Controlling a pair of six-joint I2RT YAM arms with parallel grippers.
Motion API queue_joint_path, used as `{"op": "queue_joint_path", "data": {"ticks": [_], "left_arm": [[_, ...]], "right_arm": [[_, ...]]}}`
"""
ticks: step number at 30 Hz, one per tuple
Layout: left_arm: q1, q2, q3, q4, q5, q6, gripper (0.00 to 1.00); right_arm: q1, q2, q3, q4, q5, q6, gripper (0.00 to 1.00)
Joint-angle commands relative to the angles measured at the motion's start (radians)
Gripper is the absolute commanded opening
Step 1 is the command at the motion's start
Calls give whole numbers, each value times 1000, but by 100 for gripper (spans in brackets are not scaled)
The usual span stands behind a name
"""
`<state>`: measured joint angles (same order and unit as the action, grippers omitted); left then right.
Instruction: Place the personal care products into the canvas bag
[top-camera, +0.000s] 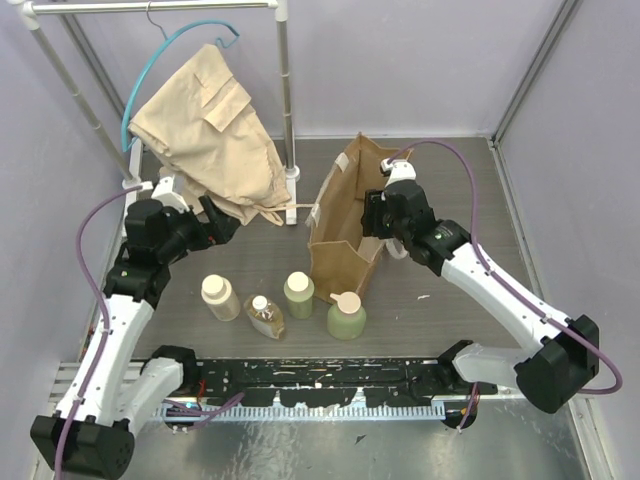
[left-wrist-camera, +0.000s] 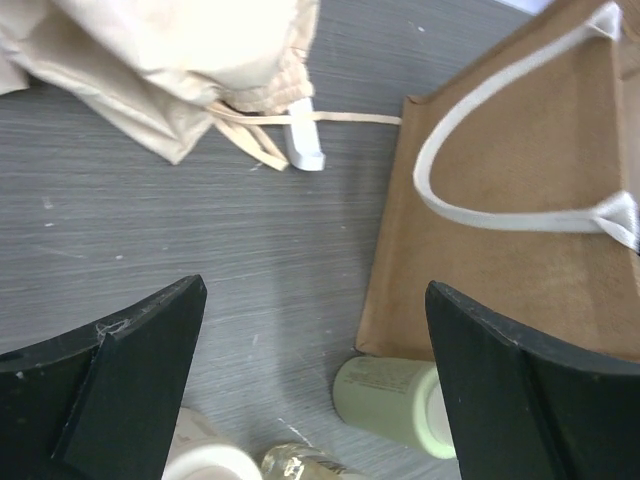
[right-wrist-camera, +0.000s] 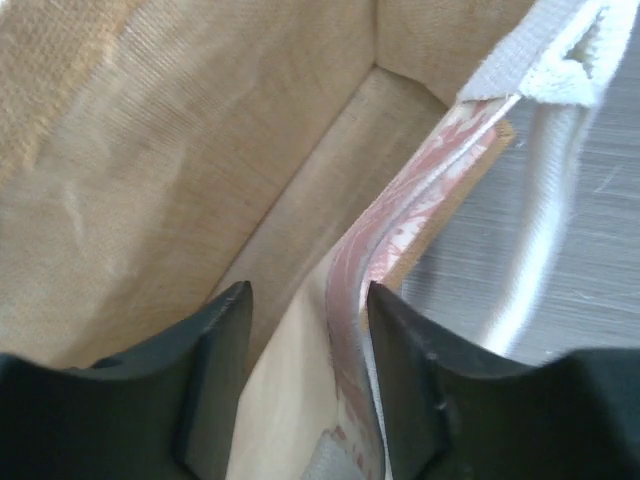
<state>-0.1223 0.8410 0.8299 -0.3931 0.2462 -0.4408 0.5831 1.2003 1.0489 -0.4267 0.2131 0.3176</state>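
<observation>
Four bottles stand in a row at the table's front: a cream one (top-camera: 220, 297), an amber white-capped one (top-camera: 264, 316), a green cylinder (top-camera: 298, 294) and a rounder green one with a cream top (top-camera: 346, 315). The tan canvas bag (top-camera: 345, 225) stands upright behind them, mouth open. My left gripper (top-camera: 218, 222) is open and empty, above the table left of the bag. Its wrist view shows the green cylinder (left-wrist-camera: 390, 400), the cream bottle's cap (left-wrist-camera: 205, 460) and the bag (left-wrist-camera: 520, 270) below the open gripper (left-wrist-camera: 315, 290). My right gripper (top-camera: 378, 215) is open, its fingers astride the bag's right wall (right-wrist-camera: 350, 270).
A beige folded garment (top-camera: 205, 125) hangs from a blue hanger on a white rack (top-camera: 285, 90) at the back left; its hem and the rack's foot (left-wrist-camera: 305, 145) lie close to the left gripper. Lilac walls enclose the table on three sides.
</observation>
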Motion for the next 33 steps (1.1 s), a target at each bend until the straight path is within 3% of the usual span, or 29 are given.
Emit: {"op": "queue_joint_path", "data": {"ticks": [1, 3, 4, 9, 13, 18, 21, 28, 33], "left_arm": [[-100, 22, 9, 77, -5, -23, 98], [-189, 47, 38, 94, -27, -31, 98], [-233, 64, 57, 104, -38, -34, 98], [-450, 177, 214, 116, -123, -10, 98], [-544, 275, 338, 116, -171, 13, 98], [-590, 375, 420, 116, -209, 32, 98], [-610, 448, 442, 105, -243, 52, 98], [-654, 585, 487, 74, -368, 96, 98], [-669, 640, 503, 60, -413, 112, 98]], "right_arm": [[2, -53, 12, -5, 110, -4, 71], [2, -76, 23, -14, 157, -23, 96], [1, -91, 30, -13, 184, -35, 100], [2, -180, 59, -7, 236, -71, 100], [1, -233, 54, -16, 207, -51, 100], [3, -208, 108, -187, 67, -50, 99], [11, -200, 129, -299, 31, -20, 92], [40, -378, 109, -387, 19, 14, 92], [39, -420, 95, -445, -84, 0, 91]]}}
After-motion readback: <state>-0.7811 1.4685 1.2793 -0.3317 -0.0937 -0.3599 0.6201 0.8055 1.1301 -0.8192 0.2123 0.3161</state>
